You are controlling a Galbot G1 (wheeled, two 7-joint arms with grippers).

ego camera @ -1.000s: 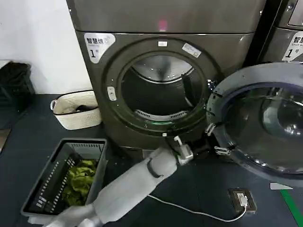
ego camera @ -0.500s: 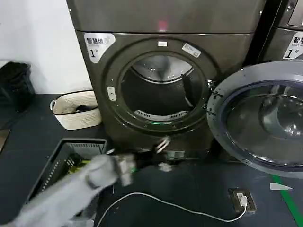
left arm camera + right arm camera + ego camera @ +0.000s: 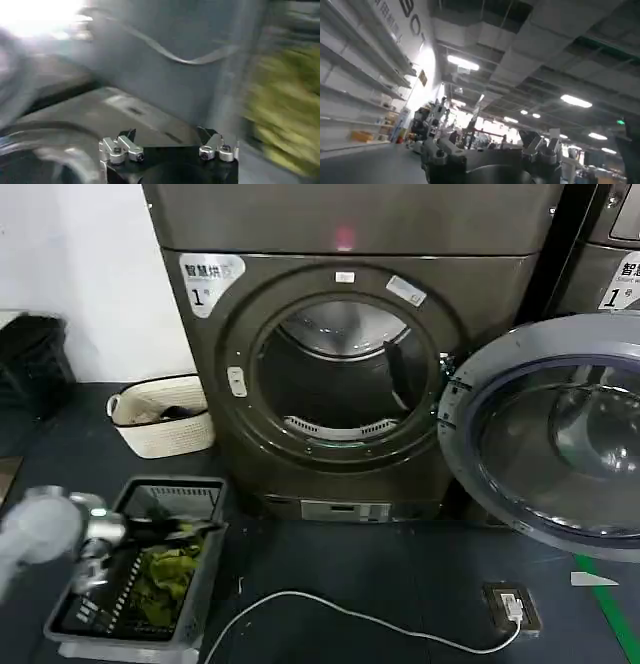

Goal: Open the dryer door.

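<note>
Your left gripper (image 3: pixel 185 531) hangs over the grey slatted basket (image 3: pixel 70 609), its jaws spread wide with nothing between them; crumpled green cloth (image 3: pixel 165 574) lies just below them. In the left wrist view the same gripper (image 3: pixel 169 145) shows two silver fingertips (image 3: pixel 129 135) set well apart, a pale cable (image 3: pixel 165 52) looping across the floor beyond them and the green cloth off to one side. Farther out from the jaws, a cream woven basket (image 3: pixel 160 419) sits against the dryer (image 3: pixel 345 354), a dark metallic box with a round open mouth and a ribbed steel drum (image 3: pixel 340 379) inside. Well clear of the jaws on the far side, the door (image 3: pixel 555 439) stands swung fully open on the dryer's right, hinged at its left edge, its matte grey plastic ring and dark domed glass facing you. A white cable (image 3: pixel 340 614) snakes across the dark floor to a small socket (image 3: pixel 512 606). Your right gripper (image 3: pixel 492 145) points up at a ceiling with strip lights, jaws apart and empty.
</note>
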